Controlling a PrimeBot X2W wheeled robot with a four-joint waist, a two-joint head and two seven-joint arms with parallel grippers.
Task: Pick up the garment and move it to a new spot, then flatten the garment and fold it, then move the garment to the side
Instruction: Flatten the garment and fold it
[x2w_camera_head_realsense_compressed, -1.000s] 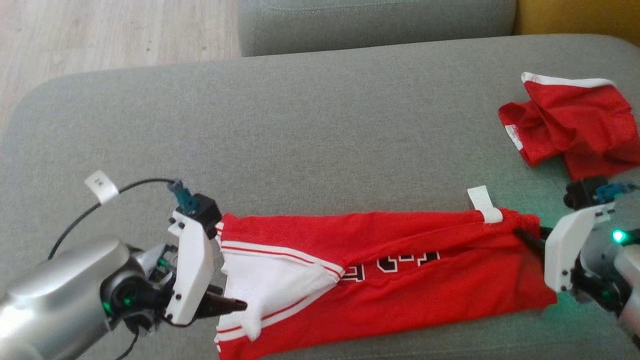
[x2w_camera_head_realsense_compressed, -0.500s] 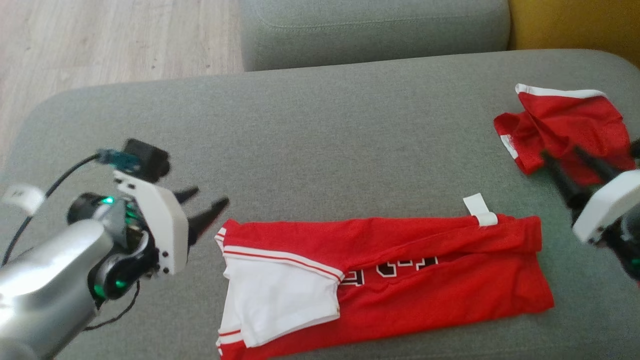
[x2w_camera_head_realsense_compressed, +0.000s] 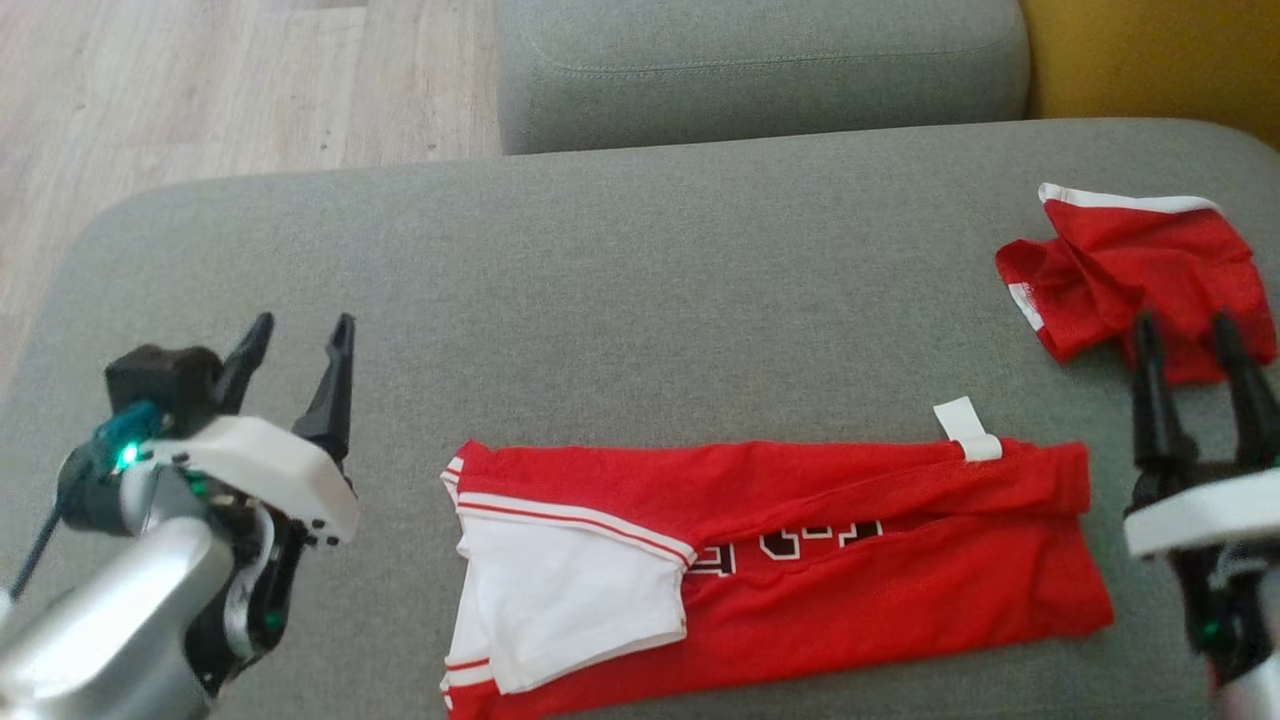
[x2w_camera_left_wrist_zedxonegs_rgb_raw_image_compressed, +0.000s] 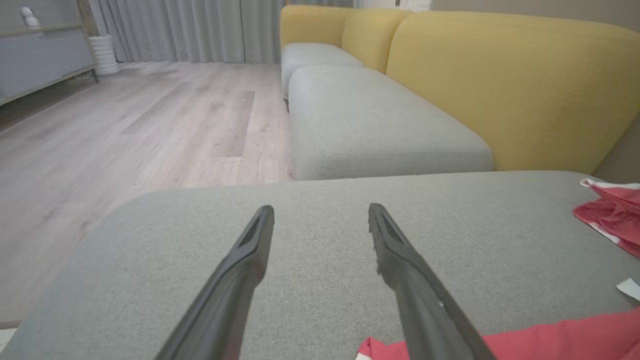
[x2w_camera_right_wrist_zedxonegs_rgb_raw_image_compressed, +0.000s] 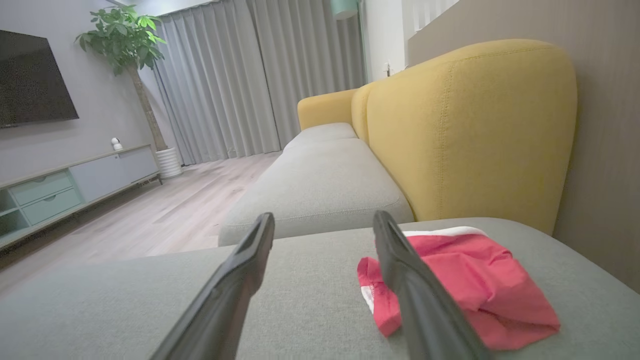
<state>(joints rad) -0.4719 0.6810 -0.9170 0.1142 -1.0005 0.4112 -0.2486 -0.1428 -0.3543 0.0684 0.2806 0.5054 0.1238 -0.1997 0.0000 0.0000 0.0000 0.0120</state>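
The garment (x2w_camera_head_realsense_compressed: 800, 570), a red jersey with a white side panel and black-and-white lettering, lies folded into a long strip near the front of the grey cushion (x2w_camera_head_realsense_compressed: 640, 300). A white tag sticks out at its far edge. My left gripper (x2w_camera_head_realsense_compressed: 303, 328) hovers open to the left of the garment's white end, touching nothing. Off the garment's right end, my right gripper (x2w_camera_head_realsense_compressed: 1184, 330) is open too and holds nothing. In the left wrist view the open left gripper (x2w_camera_left_wrist_zedxonegs_rgb_raw_image_compressed: 321, 210) points over bare cushion, with the garment's red edge (x2w_camera_left_wrist_zedxonegs_rgb_raw_image_compressed: 550, 340) at the bottom right.
A second red garment (x2w_camera_head_realsense_compressed: 1130, 270), crumpled, lies at the cushion's far right, just beyond my right gripper (x2w_camera_right_wrist_zedxonegs_rgb_raw_image_compressed: 324, 217), and is seen close in the right wrist view (x2w_camera_right_wrist_zedxonegs_rgb_raw_image_compressed: 465, 280). Another grey seat (x2w_camera_head_realsense_compressed: 760, 70) and a yellow backrest (x2w_camera_right_wrist_zedxonegs_rgb_raw_image_compressed: 465, 130) lie beyond. Wooden floor (x2w_camera_head_realsense_compressed: 200, 90) is at the left.
Both grippers have let go of the garment's ends and drawn back from it, fingers now pointing away. The right gripper has opened. The garment stays folded in place.
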